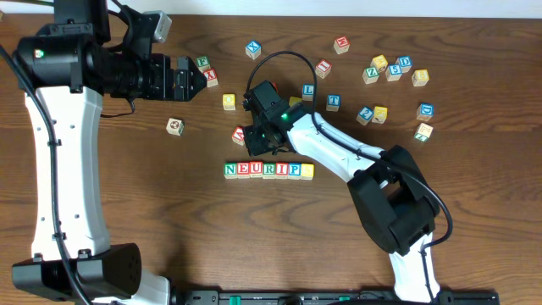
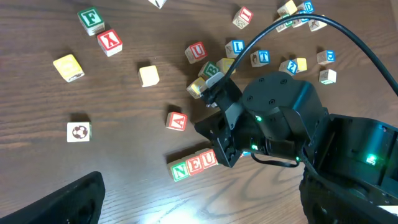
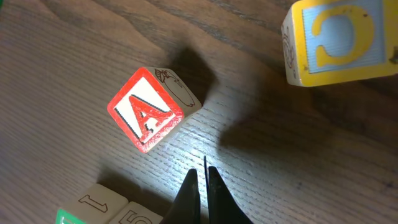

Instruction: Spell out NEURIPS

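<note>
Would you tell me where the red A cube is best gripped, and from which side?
Probably its opposite side faces, from above. The red A cube lies flat, A up, standing free, but turned diagonally to the shut right end effector, which would need opening and rotating.

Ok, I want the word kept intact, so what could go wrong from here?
The shut right gripper sits low beside the red A cube, close to the NEURIPS row; a careless retreat could push that cube into the row or skew it. The row's last cube shows a yellow face, so the S may not read.
</note>
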`<control>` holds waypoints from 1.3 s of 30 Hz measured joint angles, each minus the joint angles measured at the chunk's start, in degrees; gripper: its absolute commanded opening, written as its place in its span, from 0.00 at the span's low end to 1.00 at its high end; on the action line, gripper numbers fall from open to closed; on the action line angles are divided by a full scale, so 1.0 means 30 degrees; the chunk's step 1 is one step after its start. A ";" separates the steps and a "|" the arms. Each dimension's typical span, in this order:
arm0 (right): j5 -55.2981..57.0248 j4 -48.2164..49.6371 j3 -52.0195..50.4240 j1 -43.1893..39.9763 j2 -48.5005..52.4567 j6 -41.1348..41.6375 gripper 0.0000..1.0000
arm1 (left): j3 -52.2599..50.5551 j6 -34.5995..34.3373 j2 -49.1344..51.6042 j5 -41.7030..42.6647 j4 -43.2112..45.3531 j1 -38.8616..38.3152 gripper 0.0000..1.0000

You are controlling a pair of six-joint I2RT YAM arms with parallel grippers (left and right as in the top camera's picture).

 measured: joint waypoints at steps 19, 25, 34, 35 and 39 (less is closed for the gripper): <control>0.0000 -0.0284 0.0000 0.0357 0.0000 0.0379 0.01 | 0.0000 0.0000 0.0000 0.0000 0.0007 0.0000 0.98; 0.0000 -0.0546 0.0000 0.0393 0.0000 0.0393 0.01 | 0.0000 0.0000 0.0000 0.0000 0.0007 0.0000 0.98; 0.0015 -0.0918 0.0000 0.0656 0.0000 0.0532 0.01 | 0.0000 0.0000 0.0000 0.0000 0.0007 0.0000 0.98; 0.0015 -0.0969 0.0000 0.0678 0.0000 0.0583 0.01 | 0.0000 0.0000 0.0000 -0.0007 0.0007 0.0000 0.98; 0.0022 -0.1115 0.0000 0.0729 0.0000 0.0692 0.01 | 0.0000 0.0000 0.0000 0.0000 0.0000 0.0000 0.98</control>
